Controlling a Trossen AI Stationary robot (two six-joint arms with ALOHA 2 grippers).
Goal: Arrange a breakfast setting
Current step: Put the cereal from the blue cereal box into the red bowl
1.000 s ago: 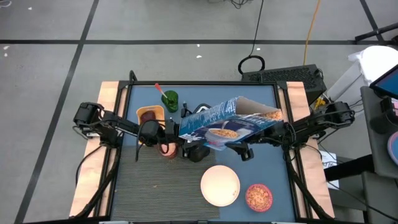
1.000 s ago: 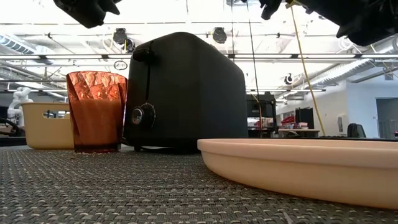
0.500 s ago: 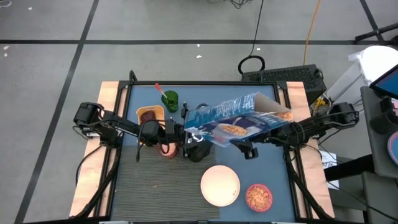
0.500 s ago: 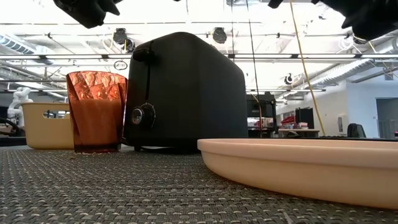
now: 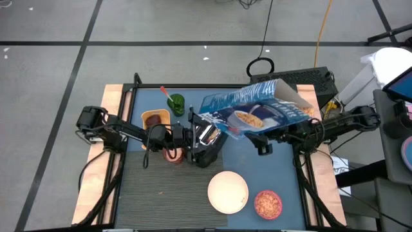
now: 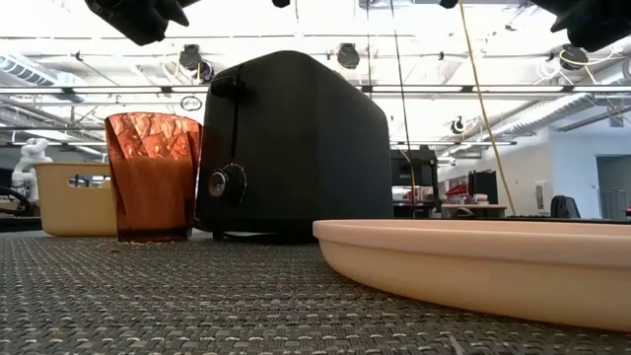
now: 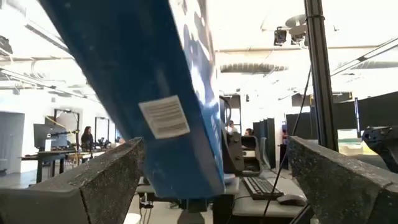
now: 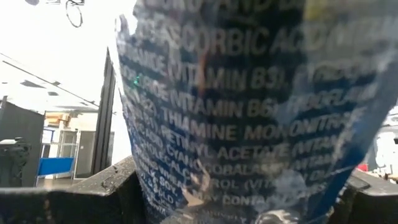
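a dark toaster (image 6: 296, 148) stands on the woven grey mat (image 6: 197, 296), its dial facing this way. just beside it is a faceted orange container (image 6: 151, 177). the cream plate (image 6: 473, 261) fills the near right side, only its rim showing. dark arm parts hang along the top edge. a yellow bin (image 6: 74, 200) sits far behind.

We see the plate (image 5: 228, 191) at the near middle of the table (image 5: 283, 193), the bowl of cereal (image 5: 268, 203) just to its right. Farther back sits the toaster (image 5: 206, 143), a cup (image 5: 172, 154) just left of it, a square container (image 5: 155, 119) behind that, and a holder (image 5: 176, 103) to that container's right. The cereal box (image 5: 254, 116) hangs above the table, right of the toaster
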